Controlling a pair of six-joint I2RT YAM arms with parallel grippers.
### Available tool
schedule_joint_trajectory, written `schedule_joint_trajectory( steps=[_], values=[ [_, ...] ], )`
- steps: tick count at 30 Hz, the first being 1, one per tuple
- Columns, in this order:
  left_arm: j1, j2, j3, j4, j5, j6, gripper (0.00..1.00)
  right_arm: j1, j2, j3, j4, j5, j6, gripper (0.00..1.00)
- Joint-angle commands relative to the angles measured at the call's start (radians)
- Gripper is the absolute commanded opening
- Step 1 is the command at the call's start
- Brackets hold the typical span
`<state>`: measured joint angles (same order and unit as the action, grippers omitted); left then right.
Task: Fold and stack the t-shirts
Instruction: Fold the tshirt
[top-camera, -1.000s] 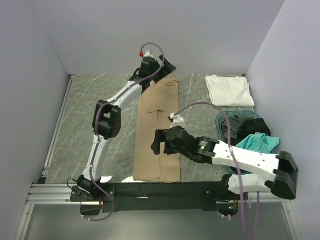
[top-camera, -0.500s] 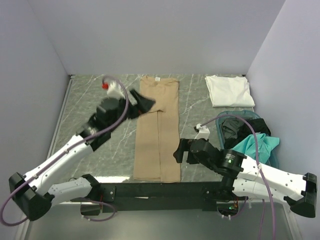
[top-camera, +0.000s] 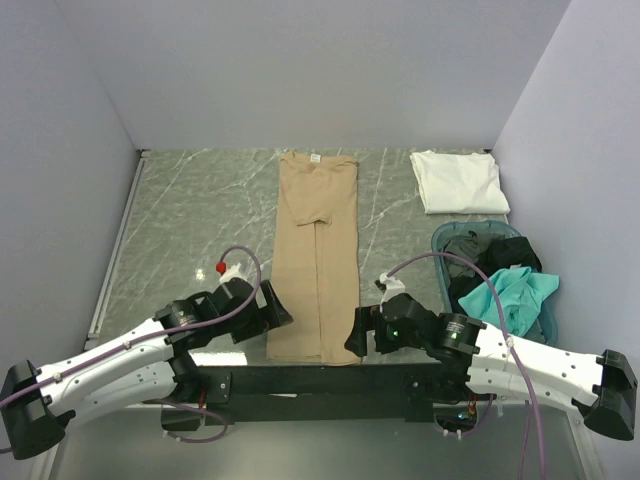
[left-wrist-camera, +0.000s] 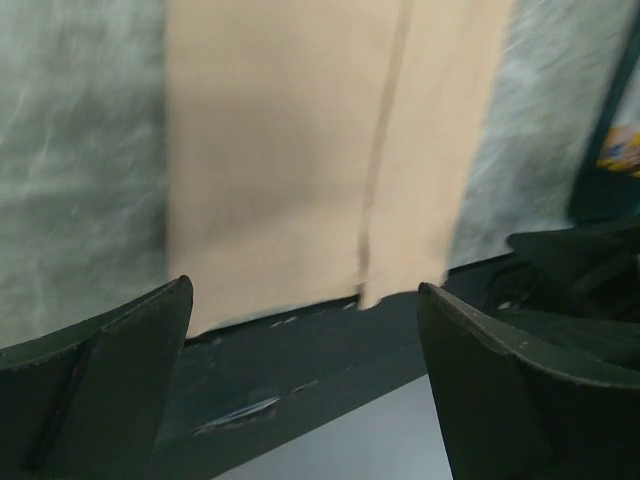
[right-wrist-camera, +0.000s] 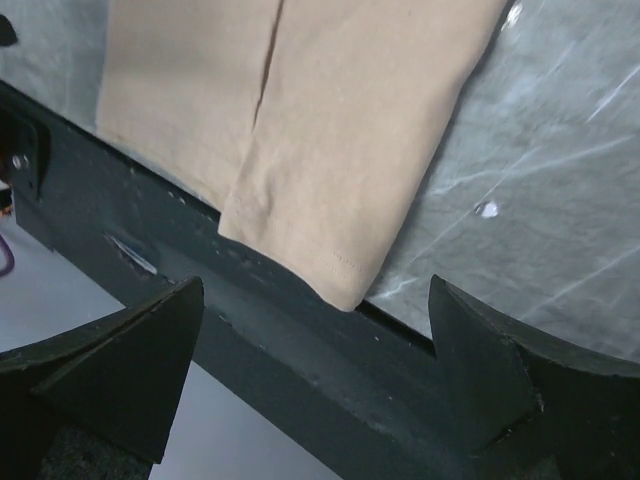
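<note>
The tan t-shirt (top-camera: 317, 250) lies flat as a long narrow strip down the middle of the table, sleeves folded in, hem at the near edge. It also shows in the left wrist view (left-wrist-camera: 300, 150) and the right wrist view (right-wrist-camera: 320, 130). My left gripper (top-camera: 278, 312) is open and empty at the hem's left corner. My right gripper (top-camera: 354, 336) is open and empty at the hem's right corner. A folded white t-shirt (top-camera: 458, 181) lies at the back right. A teal t-shirt (top-camera: 510, 293) and a dark grey one (top-camera: 478, 256) lie bunched in the basket.
The shallow teal basket (top-camera: 444, 240) stands at the right side of the table. The black front rail (top-camera: 320, 380) runs along the near edge under the hem. Grey walls close in the left, back and right sides.
My left arm has swung from the shirt's collar back to the near hem's left corner. My right gripper has drawn back to the hem's right corner. The shirt lies released and flat.
</note>
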<state>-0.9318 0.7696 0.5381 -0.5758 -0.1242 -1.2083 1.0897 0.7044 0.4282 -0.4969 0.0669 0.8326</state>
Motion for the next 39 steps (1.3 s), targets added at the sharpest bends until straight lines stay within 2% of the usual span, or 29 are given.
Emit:
schedule_joint_trajectory(
  steps=[1, 5, 11, 12, 14, 15, 18, 23, 24, 28, 29, 30, 33, 36, 39],
  values=[
    [-0.012, 0.003, -0.072, -0.029, 0.093, -0.065, 0.99, -0.004, 0.013, -0.025, 0.116, -0.085, 0.013, 0.99],
    [-0.015, 0.017, -0.138, -0.018, 0.130, -0.056, 0.99, -0.004, 0.041, -0.069, 0.170, -0.111, 0.043, 0.99],
    [-0.015, 0.036, -0.223, 0.063, 0.207, -0.063, 0.86, -0.004, 0.064, -0.114, 0.207, -0.131, 0.094, 0.97],
    [-0.015, 0.036, -0.236, 0.076, 0.215, -0.062, 0.79, -0.004, 0.069, -0.118, 0.208, -0.130, 0.106, 0.97],
    [-0.015, 0.053, -0.240, 0.085, 0.215, -0.059, 0.70, -0.004, 0.075, -0.127, 0.213, -0.134, 0.115, 0.95],
    [-0.013, 0.059, -0.242, 0.080, 0.210, -0.060, 0.58, -0.004, 0.081, -0.129, 0.215, -0.136, 0.123, 0.94],
    [-0.015, 0.082, -0.239, 0.056, 0.190, -0.056, 0.40, -0.004, 0.089, -0.141, 0.221, -0.141, 0.134, 0.89],
    [-0.015, 0.092, -0.228, 0.037, 0.141, -0.062, 0.31, -0.004, 0.102, -0.161, 0.245, -0.160, 0.148, 0.78],
    [-0.015, 0.091, -0.227, 0.037, 0.133, -0.063, 0.25, -0.004, 0.109, -0.164, 0.248, -0.168, 0.152, 0.76],
    [-0.013, 0.092, -0.230, 0.050, 0.127, -0.066, 0.16, -0.004, 0.129, -0.172, 0.267, -0.165, 0.157, 0.64],
    [-0.013, 0.092, -0.231, 0.057, 0.127, -0.062, 0.14, -0.004, 0.135, -0.171, 0.268, -0.165, 0.158, 0.60],
    [-0.013, 0.097, -0.233, 0.070, 0.129, -0.057, 0.08, -0.004, 0.150, -0.167, 0.273, -0.168, 0.158, 0.55],
    [-0.015, 0.102, -0.231, 0.093, 0.129, -0.054, 0.01, -0.004, 0.176, -0.163, 0.279, -0.164, 0.172, 0.40],
    [-0.013, 0.093, -0.236, 0.109, 0.127, -0.057, 0.01, -0.004, 0.210, -0.157, 0.297, -0.162, 0.174, 0.29],
    [-0.015, 0.066, -0.242, 0.126, 0.143, -0.060, 0.01, -0.004, 0.236, -0.141, 0.311, -0.162, 0.174, 0.08]
  ],
)
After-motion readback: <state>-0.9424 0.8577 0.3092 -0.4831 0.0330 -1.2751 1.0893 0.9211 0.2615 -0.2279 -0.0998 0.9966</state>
